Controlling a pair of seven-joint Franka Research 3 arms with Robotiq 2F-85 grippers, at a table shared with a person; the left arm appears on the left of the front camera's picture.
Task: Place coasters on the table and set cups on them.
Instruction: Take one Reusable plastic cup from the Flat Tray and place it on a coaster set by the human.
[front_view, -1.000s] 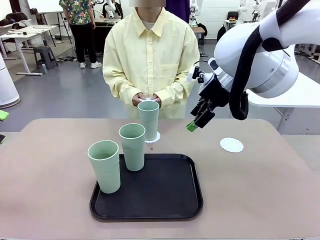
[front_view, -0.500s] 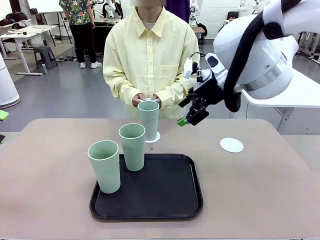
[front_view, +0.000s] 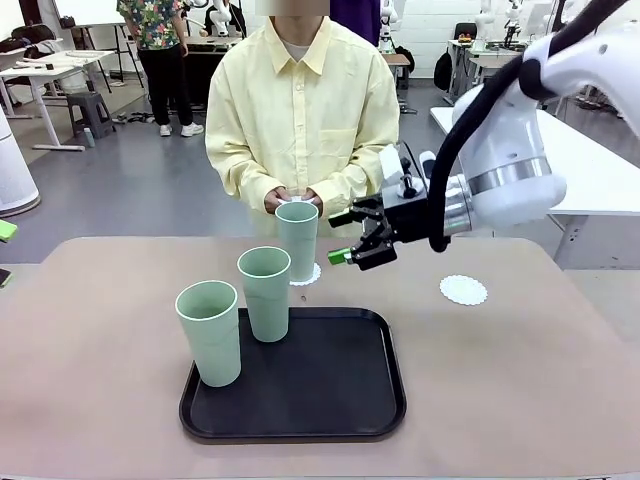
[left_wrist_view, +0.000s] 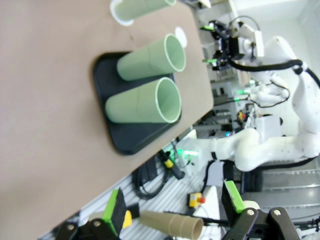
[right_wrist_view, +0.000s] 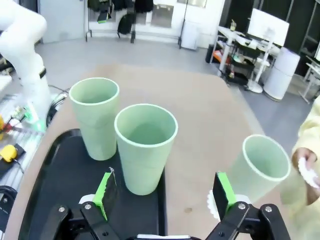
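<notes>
My right end effector (front_view: 345, 240) hangs wide open and turned sideways over the table (front_view: 520, 380). Its jaws frame the middle tumbler (right_wrist_view: 145, 147) on the black tray (front_view: 345, 405), which I judge is my next pick, since a bare doily (front_view: 463, 290) lies waiting on the right. The far tumbler (front_view: 297, 240) already stands on its own doily (front_view: 310, 274), and the near tumbler (front_view: 209, 332) waits on the tray. The person's hands (front_view: 292, 200) hold what looks like a third doily. My left end effector (left_wrist_view: 175, 207) is also wide open, parked off the table's edge.

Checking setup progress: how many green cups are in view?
3. One cup stands on the black tray, near left; a second cup behind it; the third cup on a coaster on the table beyond the tray.
</notes>
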